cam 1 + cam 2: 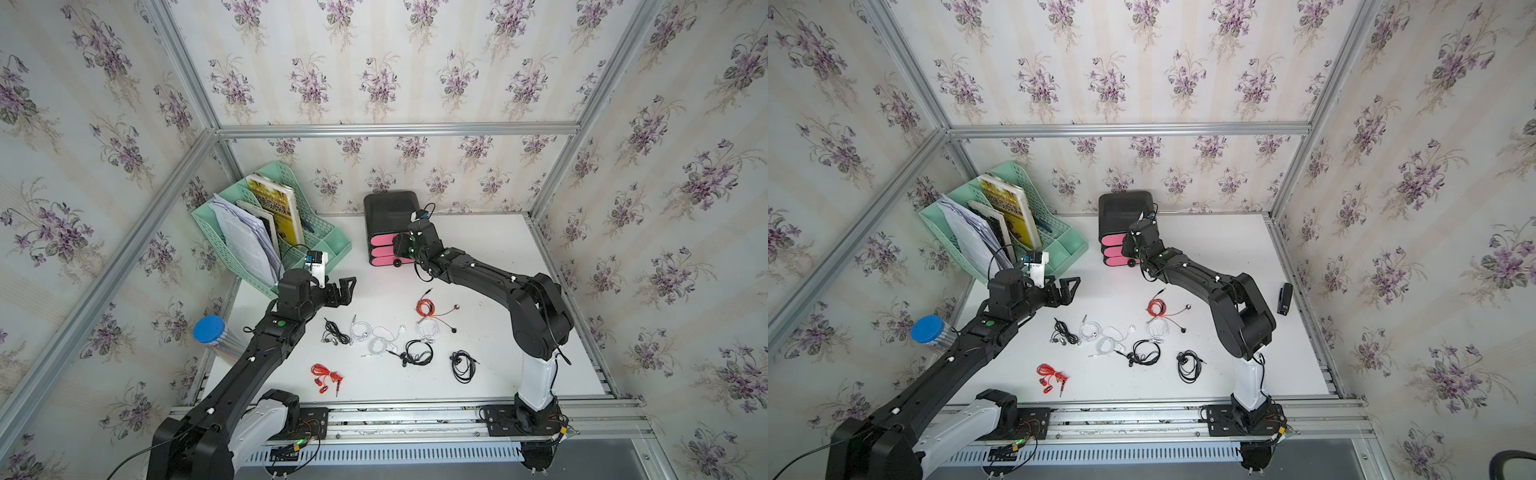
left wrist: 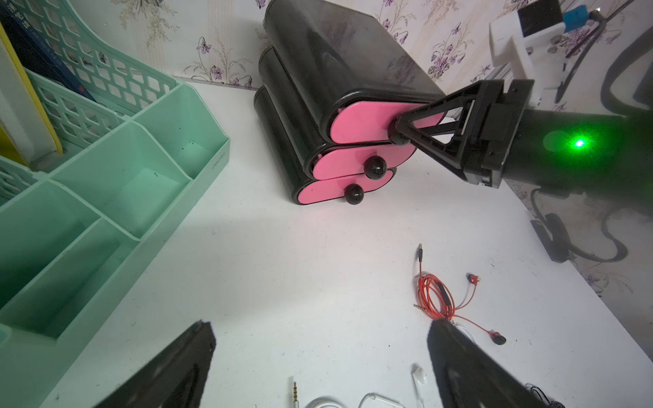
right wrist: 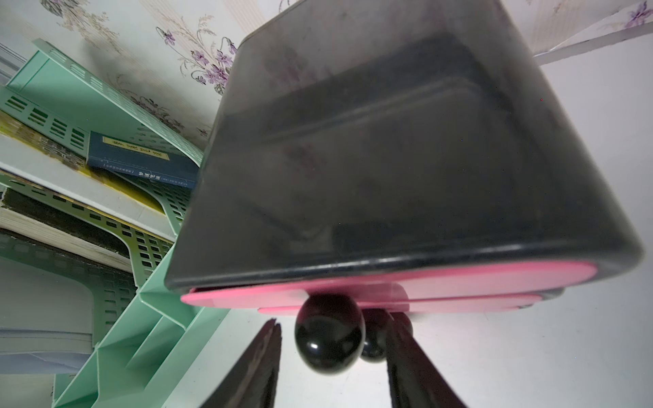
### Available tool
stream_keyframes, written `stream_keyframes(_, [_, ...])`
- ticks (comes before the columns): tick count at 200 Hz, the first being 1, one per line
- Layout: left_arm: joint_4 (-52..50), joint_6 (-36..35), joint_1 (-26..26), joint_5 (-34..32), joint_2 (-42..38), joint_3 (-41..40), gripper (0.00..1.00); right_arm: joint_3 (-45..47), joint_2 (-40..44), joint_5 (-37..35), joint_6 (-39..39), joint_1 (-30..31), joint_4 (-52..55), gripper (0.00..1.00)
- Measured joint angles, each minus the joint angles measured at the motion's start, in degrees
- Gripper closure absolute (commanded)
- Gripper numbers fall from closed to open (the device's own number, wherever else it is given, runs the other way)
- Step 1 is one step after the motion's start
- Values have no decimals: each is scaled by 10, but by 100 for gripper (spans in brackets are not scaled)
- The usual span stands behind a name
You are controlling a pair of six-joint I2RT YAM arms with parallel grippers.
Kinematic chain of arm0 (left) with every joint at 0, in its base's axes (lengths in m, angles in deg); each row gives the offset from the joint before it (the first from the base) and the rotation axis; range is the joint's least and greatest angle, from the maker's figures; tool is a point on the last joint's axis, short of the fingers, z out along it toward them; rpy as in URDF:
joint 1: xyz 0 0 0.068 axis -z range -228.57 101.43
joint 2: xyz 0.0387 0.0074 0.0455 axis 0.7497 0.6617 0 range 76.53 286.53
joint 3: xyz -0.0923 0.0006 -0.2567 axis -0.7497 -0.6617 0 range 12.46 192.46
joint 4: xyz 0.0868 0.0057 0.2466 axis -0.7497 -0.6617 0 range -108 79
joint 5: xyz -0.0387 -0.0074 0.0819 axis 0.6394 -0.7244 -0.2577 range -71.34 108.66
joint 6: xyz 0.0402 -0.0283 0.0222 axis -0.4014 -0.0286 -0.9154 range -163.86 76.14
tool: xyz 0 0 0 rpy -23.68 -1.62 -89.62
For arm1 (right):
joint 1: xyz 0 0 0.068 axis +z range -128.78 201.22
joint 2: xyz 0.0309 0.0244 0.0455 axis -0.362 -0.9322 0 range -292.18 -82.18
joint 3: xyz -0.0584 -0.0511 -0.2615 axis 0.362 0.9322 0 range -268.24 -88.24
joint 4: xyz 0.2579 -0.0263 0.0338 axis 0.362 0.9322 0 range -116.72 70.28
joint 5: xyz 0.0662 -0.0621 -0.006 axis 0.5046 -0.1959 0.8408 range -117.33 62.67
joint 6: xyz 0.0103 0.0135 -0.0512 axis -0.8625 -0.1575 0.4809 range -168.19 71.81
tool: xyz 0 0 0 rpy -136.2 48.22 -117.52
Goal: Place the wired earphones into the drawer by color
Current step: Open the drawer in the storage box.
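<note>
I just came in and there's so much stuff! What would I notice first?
The black drawer box with bright pink fronts at the back of the table, where the right arm holds its jaws either side of the top knob. Then the red, white and black wired earphones scattered mid-table, and the mint-green file rack back left.

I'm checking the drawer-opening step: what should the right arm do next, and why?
Probably close the right end effector on the knob of the top drawer: its jaws flank the knob with a gap showing, and the drawer is shut.
</note>
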Motion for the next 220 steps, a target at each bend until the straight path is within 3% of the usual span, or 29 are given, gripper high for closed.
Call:
stream_keyframes(159, [0,2,0,0,-2,0,1,-25,-19,4,0,-5,5,57])
stream_keyframes(220, [0,3,0,-2,-2,0,1,-26,-23,10,-2,-5,6,66])
